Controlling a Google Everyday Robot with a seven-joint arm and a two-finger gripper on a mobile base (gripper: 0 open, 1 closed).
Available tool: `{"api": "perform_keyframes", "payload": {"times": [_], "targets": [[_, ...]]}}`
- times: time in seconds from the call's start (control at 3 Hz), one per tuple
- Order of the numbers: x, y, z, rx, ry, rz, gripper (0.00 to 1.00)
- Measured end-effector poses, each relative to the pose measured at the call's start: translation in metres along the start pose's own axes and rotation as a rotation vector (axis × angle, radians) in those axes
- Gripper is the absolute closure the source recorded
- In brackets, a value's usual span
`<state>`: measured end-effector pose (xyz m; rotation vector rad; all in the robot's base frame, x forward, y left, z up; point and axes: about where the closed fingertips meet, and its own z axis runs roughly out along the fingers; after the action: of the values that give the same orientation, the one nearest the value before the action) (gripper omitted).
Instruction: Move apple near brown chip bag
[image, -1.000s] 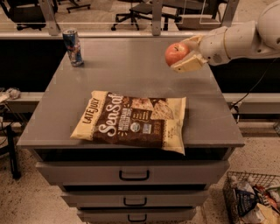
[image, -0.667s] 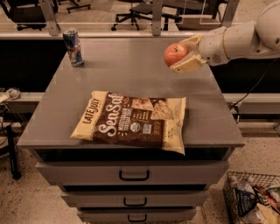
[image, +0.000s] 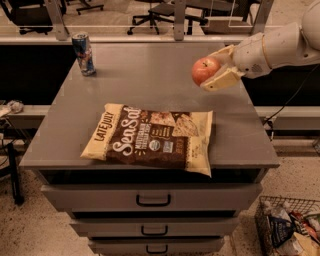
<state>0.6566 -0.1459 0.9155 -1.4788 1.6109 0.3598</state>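
One gripper (image: 212, 70), slightly lower, holds apple (image: 204, 70) over table's (image: 150, 80) right edge.

A blue can (image: 83, 53) stands at the grey drawer cabinet's (image: 150, 80) far-left corner; a wire basket (image: 262, 220) sits on the floor.

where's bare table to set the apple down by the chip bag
The gripper, shut on the apple, hangs over the back right of the table. Bare: the wide stretch behind the bag, from the can across to the right edge, and a strip right of the bag. Tight: the bag's front edge nearly meets the table's front.
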Motion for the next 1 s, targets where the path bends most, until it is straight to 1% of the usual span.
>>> {"api": "perform_keyframes", "payload": {"times": [0.33,0.67,1.0], "targets": [[0.012,0.017,-0.014,-0.083,0.011,0.034,1.0],[0.028,0.033,-0.022,-0.144,0.016,0.078,1.0],[0.049,0.047,-0.028,-0.197,0.021,0.122,1.0]]}}
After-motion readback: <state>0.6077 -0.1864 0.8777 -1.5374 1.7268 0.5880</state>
